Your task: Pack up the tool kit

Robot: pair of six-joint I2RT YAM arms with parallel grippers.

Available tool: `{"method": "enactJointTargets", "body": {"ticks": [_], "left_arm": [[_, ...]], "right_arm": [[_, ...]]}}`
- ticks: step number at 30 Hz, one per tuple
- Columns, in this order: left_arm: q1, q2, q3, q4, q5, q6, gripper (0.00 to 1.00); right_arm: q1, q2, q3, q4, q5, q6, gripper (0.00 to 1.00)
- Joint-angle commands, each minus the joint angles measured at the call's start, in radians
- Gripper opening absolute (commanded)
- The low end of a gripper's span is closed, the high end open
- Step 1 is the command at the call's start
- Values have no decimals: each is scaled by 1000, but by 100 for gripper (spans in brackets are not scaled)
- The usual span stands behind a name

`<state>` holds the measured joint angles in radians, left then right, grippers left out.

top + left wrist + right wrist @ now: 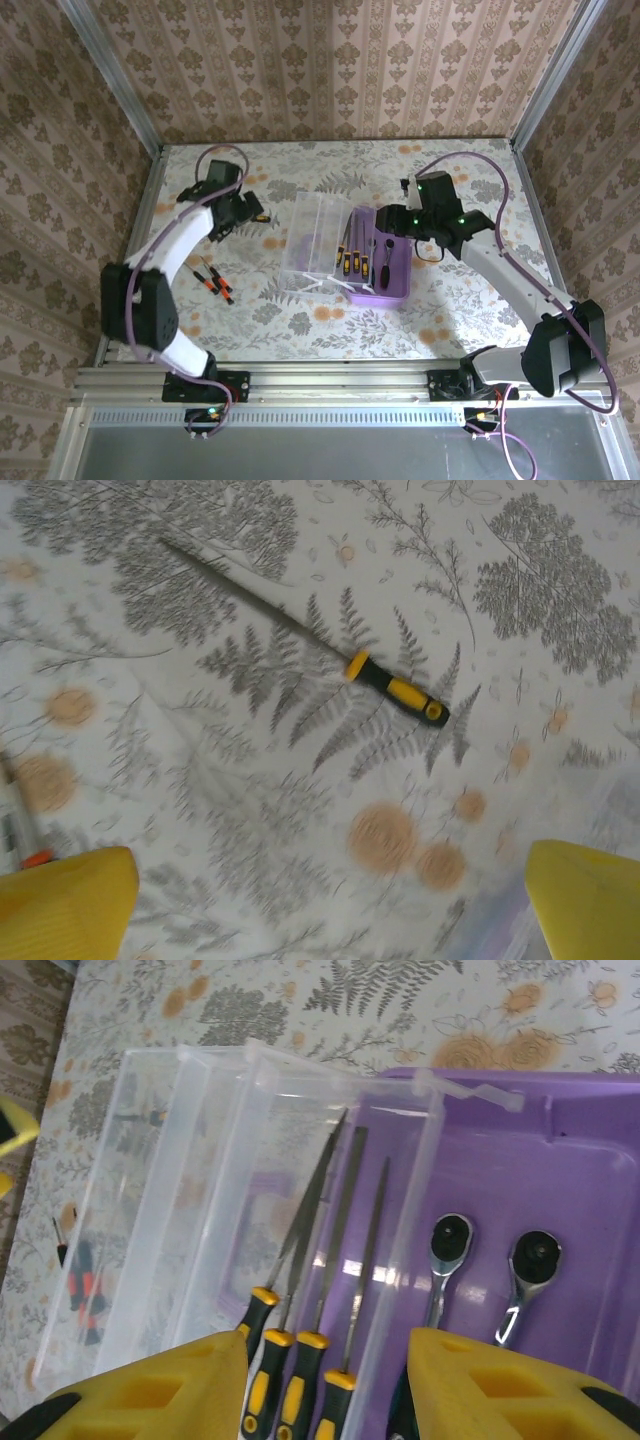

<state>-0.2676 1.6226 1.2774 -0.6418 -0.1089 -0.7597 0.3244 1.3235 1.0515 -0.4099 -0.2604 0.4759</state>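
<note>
Purple box (395,290) mid tabletop (300,325), clear lid (315,240) open at its 9 o'clock. Left pincer (328,880) wide open, empty, over loose tool (395,688). Right pincer (325,1370) half open above packed handles (262,1312), gripping nothing.

ROBOTICS TEST CELL: two white-and-black arms, the left arm (180,242) and the right arm (505,270), stand bolted to an aluminium rail (330,380) along the near edge of a small table (330,160). It is a rigged booth rather than a lived-in room. Bare aluminium posts (111,75) rise at the far left and far right corners, framing walls (330,70) papered in beige damask. A fern-and-flower print covers the tabletop. Purple cables (470,155) loop from the arms, and a perforated metal strip (330,417) runs just nearer than the rail.
</note>
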Motion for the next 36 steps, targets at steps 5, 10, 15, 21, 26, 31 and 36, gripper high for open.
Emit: {"method": "enactJointTargets", "body": {"ticks": [5, 10, 15, 21, 26, 31, 36], "left_arm": [[2, 318, 289, -60, -48, -42, 100], [4, 426, 387, -61, -22, -25, 100], [1, 526, 493, -156, -49, -30, 100], [-5, 581, 527, -209, -119, -79, 100], [-10, 639, 583, -263, -126, -89, 100], [-14, 658, 595, -277, -131, -49, 99], [-22, 651, 558, -270, -146, -10, 97]], "right_arm": [[-42, -61, -58, 67, 6, 16, 57], [-76, -56, -91, 109, -26, 21, 60], [-88, -36, -97, 135, -62, 23, 65], [-107, -27, -97, 173, -130, 59, 67], [-115, -36, -100, 177, -125, 61, 68], [-123, -48, -114, 175, -121, 63, 68], [-126, -40, -115, 188, -127, 77, 69]]}}
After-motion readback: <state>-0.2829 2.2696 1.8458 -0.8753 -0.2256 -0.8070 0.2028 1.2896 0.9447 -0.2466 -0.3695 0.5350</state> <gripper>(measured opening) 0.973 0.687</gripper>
